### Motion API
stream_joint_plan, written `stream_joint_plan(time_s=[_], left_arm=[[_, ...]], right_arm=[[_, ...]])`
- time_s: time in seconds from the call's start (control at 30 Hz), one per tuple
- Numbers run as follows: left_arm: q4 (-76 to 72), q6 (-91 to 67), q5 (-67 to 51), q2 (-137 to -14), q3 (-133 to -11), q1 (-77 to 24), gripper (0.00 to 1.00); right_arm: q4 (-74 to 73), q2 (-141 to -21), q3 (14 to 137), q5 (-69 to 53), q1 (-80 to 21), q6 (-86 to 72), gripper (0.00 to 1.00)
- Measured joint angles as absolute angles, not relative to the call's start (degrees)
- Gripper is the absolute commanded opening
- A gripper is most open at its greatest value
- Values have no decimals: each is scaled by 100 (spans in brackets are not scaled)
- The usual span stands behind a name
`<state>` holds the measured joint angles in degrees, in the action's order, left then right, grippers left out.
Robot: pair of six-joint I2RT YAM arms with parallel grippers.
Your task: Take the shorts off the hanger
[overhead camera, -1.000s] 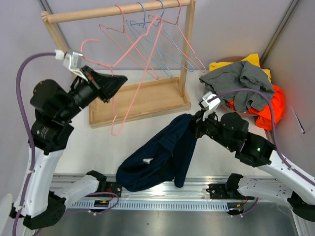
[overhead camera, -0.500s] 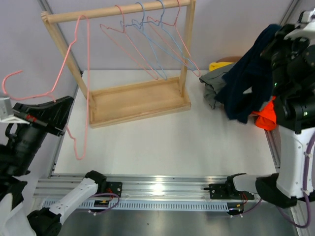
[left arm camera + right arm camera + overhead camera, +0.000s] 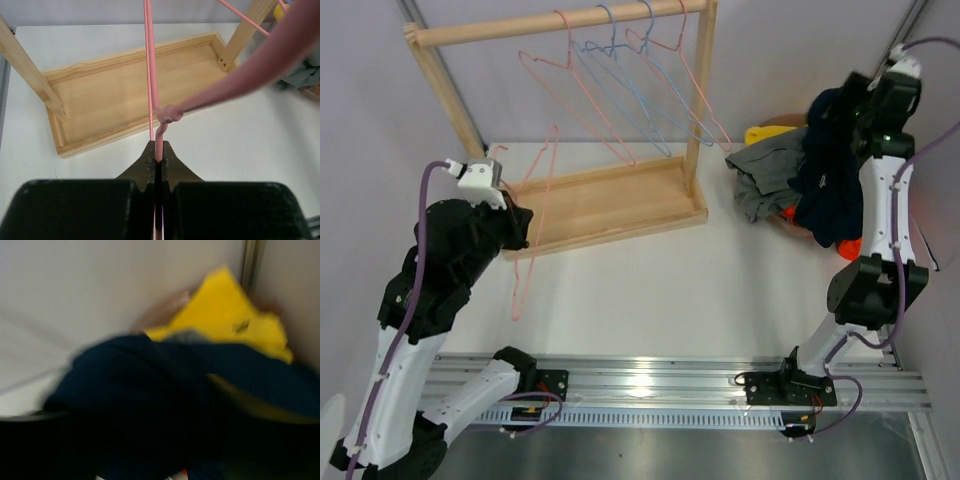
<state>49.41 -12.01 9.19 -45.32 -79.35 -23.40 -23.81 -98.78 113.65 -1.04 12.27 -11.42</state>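
Observation:
My left gripper [image 3: 516, 205] [image 3: 159, 150] is shut on the wire neck of a bare pink hanger [image 3: 535, 200] [image 3: 150, 60], which hangs tilted in front of the wooden rack's base [image 3: 610, 205]. The navy shorts [image 3: 823, 175] [image 3: 150, 390] are dropping from my raised, opening right gripper [image 3: 842, 108] at the back right. They are over the pile of grey shorts [image 3: 765, 170], yellow shorts [image 3: 765, 132] [image 3: 225, 315] and orange shorts [image 3: 850, 245]. Navy cloth covers the right jaws, and the right wrist view is blurred.
Several empty pink and blue wire hangers [image 3: 620, 90] hang from the rack's top rail [image 3: 560, 22]. The rack's right post [image 3: 698, 110] stands close to the cloth pile. Grey walls close in on both sides.
The right arm swept the navy shorts off the table's front middle and up over the pile at the back right. The left arm swung the pink hanger out left, then back before the rack.

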Motion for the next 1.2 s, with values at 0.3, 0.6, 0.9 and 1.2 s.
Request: stream_joint_plan(time_s=[0.3, 0.6, 0.9, 1.2], left_arm=[[4731, -974, 1343, -5245, -8088, -2283, 0], [4536, -832, 1278, -6453, -9380, -1494, 0], [4460, -845, 1116, -7719, -11021, -1020, 0], [4611, -849, 1031, -9041, -12422, -790, 0]], right_arm=[[-2565, -8888, 8158, -569, 878, -1673, 99], [-2532, -5107, 6643, -360, -1214, -1772, 99], [-3094, -4066, 5408, 340, -2558, -2206, 100], [-3273, -3916, 4982, 416, -2779, -2364, 99]])
